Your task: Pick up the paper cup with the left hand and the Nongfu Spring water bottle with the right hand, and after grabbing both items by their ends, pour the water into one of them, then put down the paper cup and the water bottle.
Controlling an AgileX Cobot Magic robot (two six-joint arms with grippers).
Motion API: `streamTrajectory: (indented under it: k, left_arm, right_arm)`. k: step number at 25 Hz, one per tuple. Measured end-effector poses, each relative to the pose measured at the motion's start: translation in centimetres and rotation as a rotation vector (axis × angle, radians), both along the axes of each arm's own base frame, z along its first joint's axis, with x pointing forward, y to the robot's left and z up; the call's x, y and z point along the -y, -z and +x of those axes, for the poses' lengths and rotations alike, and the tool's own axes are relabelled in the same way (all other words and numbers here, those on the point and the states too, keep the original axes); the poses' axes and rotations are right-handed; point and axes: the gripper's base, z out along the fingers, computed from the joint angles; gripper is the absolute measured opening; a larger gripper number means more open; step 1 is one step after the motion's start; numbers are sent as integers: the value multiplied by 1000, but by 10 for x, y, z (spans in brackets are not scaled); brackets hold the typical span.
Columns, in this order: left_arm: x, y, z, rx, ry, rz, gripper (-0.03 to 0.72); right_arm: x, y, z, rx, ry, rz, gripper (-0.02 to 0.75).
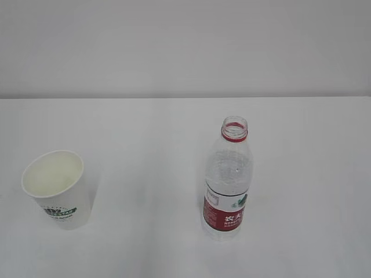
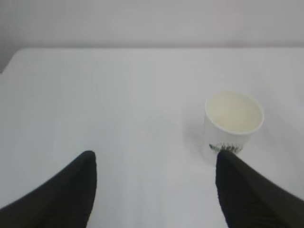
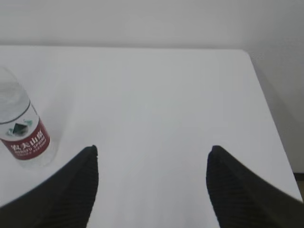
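The paper cup (image 1: 57, 188) stands upright at the table's left, white with a green logo and a cream, empty-looking inside. The Nongfu Spring water bottle (image 1: 227, 179) stands upright right of centre, uncapped, with a red neck ring and a red-and-white label. Whether water is in it I cannot make out. Neither arm shows in the exterior view. My left gripper (image 2: 155, 154) is open over bare table, and the cup (image 2: 232, 121) sits just beyond its right fingertip. My right gripper (image 3: 153, 149) is open with nothing between its fingers; the bottle (image 3: 21, 126) stands off to its left.
The white table (image 1: 145, 145) runs back to a plain pale wall. Its right edge (image 3: 270, 114) and far corner show in the right wrist view, and its far left corner (image 2: 12, 57) in the left wrist view.
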Motion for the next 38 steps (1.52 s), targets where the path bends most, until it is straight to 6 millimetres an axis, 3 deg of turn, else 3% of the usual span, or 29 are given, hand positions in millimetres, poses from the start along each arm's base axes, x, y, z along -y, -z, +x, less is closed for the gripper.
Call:
streamTrajectory:
  k: [11, 38]
  left_arm:
    - [1, -24, 5, 254, 6, -13, 561]
    - [1, -37, 6, 396, 12, -26, 558]
  right_arm:
    - [-1, -13, 4, 146, -4, 9, 535]
    - [-1, -33, 7, 364, -13, 3, 534]
